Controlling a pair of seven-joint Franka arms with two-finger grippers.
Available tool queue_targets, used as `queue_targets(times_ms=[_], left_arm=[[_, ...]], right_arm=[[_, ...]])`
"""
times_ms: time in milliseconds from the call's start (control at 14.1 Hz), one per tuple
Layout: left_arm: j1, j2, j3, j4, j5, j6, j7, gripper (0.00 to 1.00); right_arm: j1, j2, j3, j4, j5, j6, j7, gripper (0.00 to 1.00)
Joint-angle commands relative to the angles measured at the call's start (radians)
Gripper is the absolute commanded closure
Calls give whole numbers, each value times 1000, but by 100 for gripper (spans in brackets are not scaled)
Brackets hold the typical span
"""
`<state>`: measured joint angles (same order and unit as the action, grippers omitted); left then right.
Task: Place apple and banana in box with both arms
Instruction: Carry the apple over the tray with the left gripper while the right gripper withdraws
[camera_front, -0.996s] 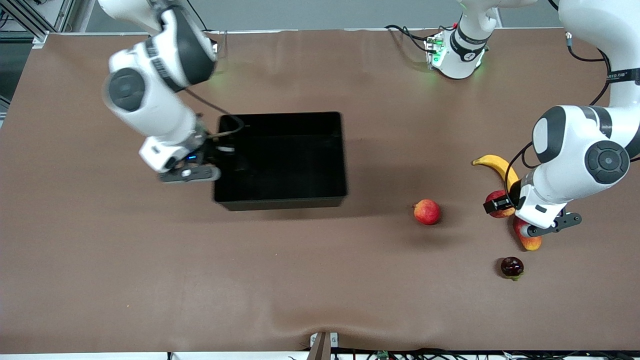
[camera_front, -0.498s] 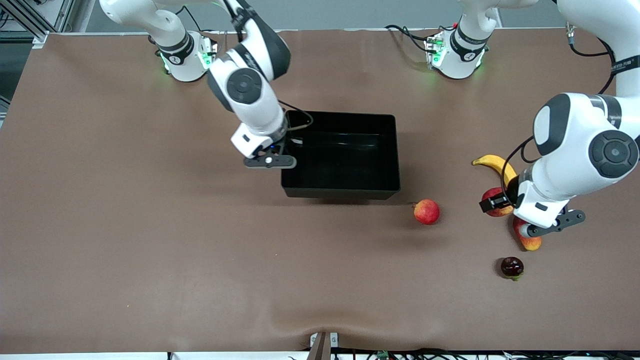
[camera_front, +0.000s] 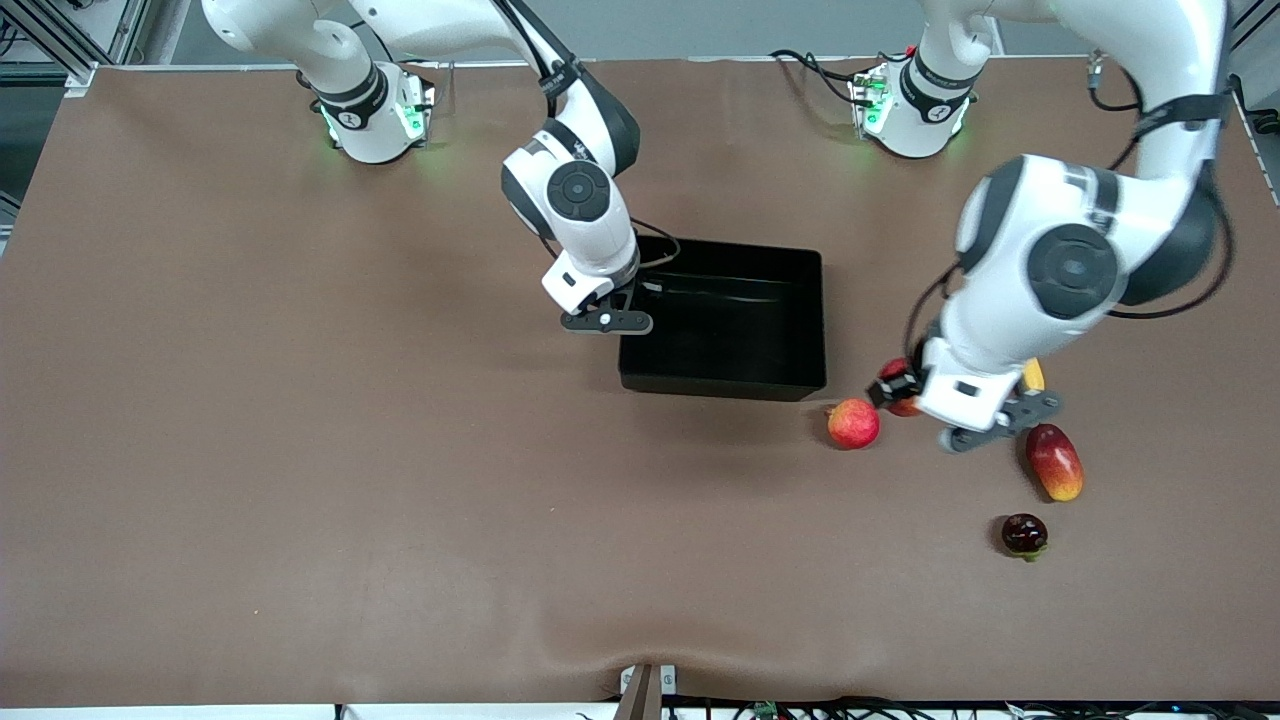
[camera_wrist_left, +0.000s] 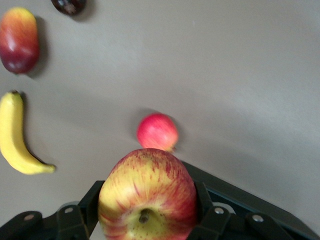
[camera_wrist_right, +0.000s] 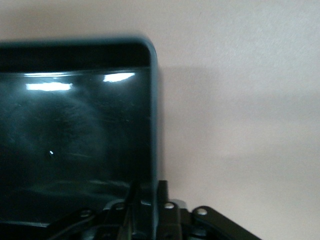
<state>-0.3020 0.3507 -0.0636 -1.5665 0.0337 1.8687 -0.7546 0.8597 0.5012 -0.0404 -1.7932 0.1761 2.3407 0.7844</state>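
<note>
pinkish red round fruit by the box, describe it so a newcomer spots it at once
Start at the shallow glossy black plastic box. Just off its nearer corner toward the left arm's end lies a small round pinkish-red fruit. Unlike the yellow-streaked red apple in the left hand, it sits free and is evenly red.

I could read no text, label, brand, number or sign on anything around me; any marks on my arms were too small to make out as words.
</note>
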Motion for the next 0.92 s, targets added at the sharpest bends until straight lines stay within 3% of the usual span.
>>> queue_targets(times_ms=[0,285,498,854], left_arm=[[-52,31,7,25,0,-8,-70,100],[-118,65,7,37,-1,15,-172,100],[-173,70,4,-30,-8,35,-273,100],[-235,-24,-16,-301,-6,213,-356,100]], right_arm=[[-7,-23,-18,28,17,-26,16,0],[-77,-111,-23,26,13,-93,-5,0],[-161,-159,-22,25,7,-248,-156,0],[-365,-222,-23,15,5,-441,-494,0]])
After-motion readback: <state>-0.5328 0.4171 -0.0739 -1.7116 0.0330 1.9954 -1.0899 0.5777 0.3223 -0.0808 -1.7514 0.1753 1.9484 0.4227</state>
